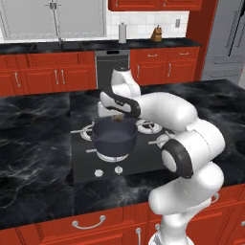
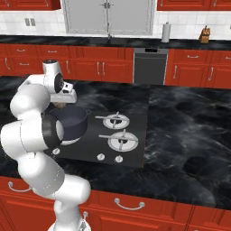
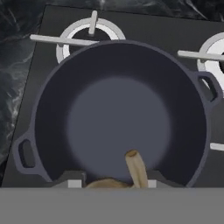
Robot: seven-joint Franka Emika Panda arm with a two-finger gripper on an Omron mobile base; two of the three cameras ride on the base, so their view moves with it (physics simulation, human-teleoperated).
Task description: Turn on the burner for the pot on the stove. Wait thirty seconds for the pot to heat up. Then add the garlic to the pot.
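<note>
The dark grey-blue pot (image 1: 114, 138) (image 2: 71, 122) (image 3: 118, 113) stands on the front left burner of the black stove (image 1: 143, 165) (image 2: 85, 146). Its inside is bare. My gripper (image 1: 117, 116) (image 2: 64, 104) (image 3: 112, 183) hangs right above the pot's near rim, shut on the tan garlic (image 3: 136, 169) (image 1: 117, 118), whose stem points up into the hand view. The pot hides most of its burner (image 1: 111, 157); I see no flame.
Free burners sit behind and right of the pot (image 1: 151, 127) (image 2: 115, 120) (image 2: 122, 141) (image 3: 89, 33). Small silver knobs (image 1: 99, 173) (image 2: 101, 156) line the stove's front edge. Black marble counter (image 1: 33, 143) surrounds the stove. Red cabinets stand at the back.
</note>
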